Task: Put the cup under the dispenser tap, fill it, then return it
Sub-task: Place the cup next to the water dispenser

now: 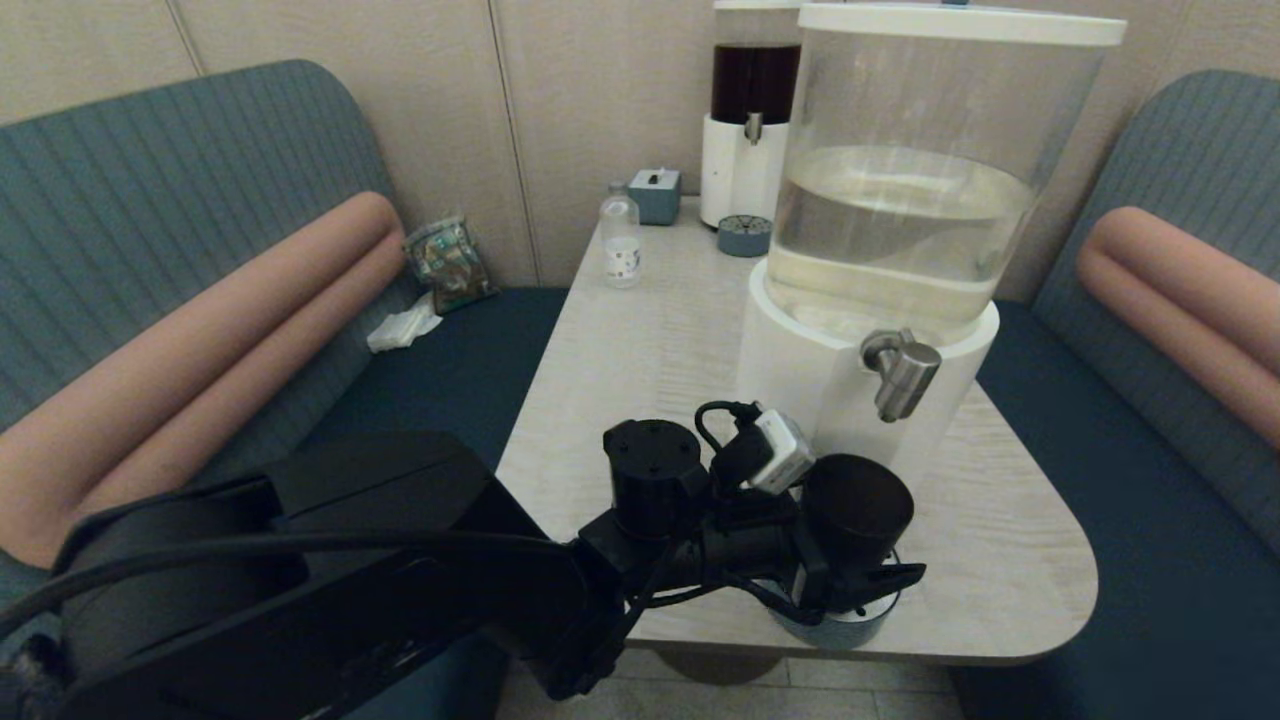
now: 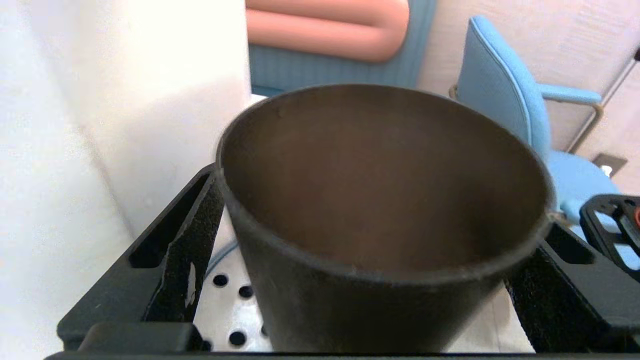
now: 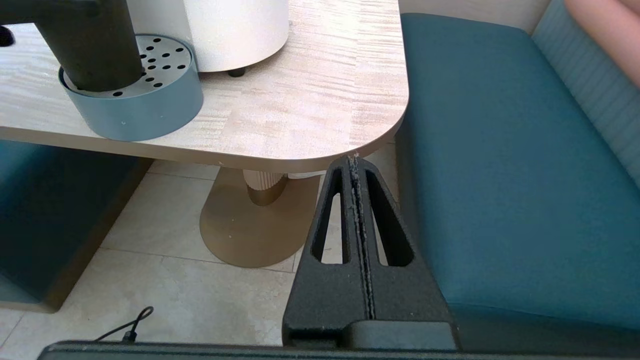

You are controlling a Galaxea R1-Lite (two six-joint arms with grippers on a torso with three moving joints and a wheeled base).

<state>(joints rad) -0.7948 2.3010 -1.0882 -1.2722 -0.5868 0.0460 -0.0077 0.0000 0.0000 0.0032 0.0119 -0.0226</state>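
Observation:
The dark brown cup (image 1: 858, 505) stands upright on the perforated blue-grey drip tray (image 1: 838, 628) in front of the big white-based dispenser (image 1: 800, 370). My left gripper (image 1: 862, 540) is shut on the cup (image 2: 350, 310), one black finger (image 2: 175, 260) on each side just below its rim. The inside of the cup looks dry. The steel dispenser tap (image 1: 900, 372) juts out above and just right of the cup's mouth. In the right wrist view the cup (image 3: 95, 55) rests on the drip tray (image 3: 150, 107). My right gripper (image 3: 356, 165) is shut and empty, below the table's near right corner.
The dark-liquid dispenser (image 1: 752, 110) with its own small tray (image 1: 744, 236), a clear bottle (image 1: 621, 235) and a tissue box (image 1: 655, 193) stand at the table's far end. Blue benches flank the table (image 1: 1000, 560). A blue chair (image 2: 505, 110) stands beyond.

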